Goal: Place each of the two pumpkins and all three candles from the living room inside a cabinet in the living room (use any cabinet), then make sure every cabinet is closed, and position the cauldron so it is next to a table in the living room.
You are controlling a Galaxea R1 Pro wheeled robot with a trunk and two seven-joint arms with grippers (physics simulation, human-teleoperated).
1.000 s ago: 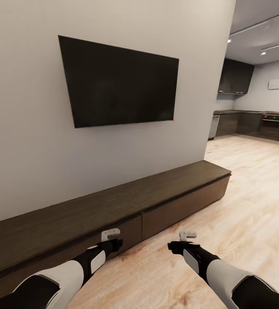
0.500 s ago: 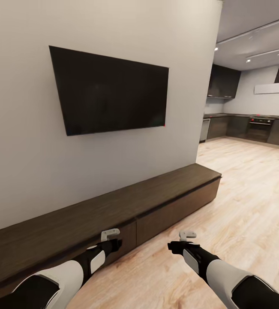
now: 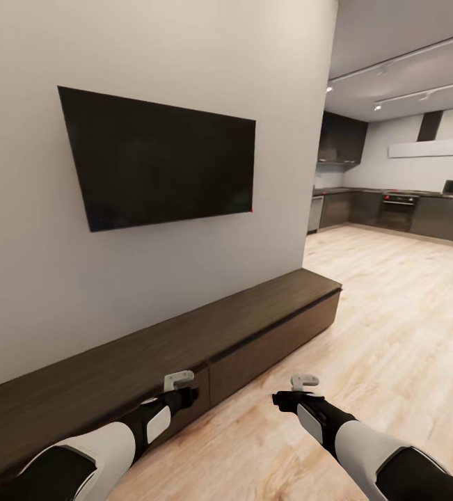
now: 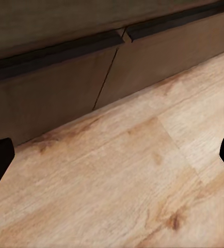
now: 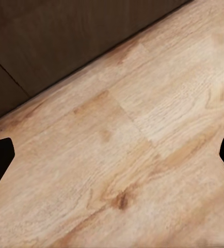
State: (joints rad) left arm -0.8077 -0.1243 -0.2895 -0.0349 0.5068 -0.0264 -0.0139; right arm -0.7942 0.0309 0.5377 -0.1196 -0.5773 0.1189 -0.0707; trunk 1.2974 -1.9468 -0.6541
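The cabinet [image 3: 184,348] stood against the wall under the TV [image 3: 160,163], all visible fronts shut. The left gripper [image 3: 179,380] and right gripper [image 3: 305,381] hovered over the floor [image 3: 393,334], jaws spread wide and empty. Progress could not be judged: the cabinet's interior was hidden, its near end cut off.

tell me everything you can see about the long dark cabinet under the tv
The cabinet is a long, low unit of dark brown wood grain, standing on the light plank floor against the grey wall, below the TV. Its top is flat and bare. The fronts are flat and handle-less, set under a shadowed lip, with a thin vertical seam between two of them. All visible fronts look shut. Nothing touches it.
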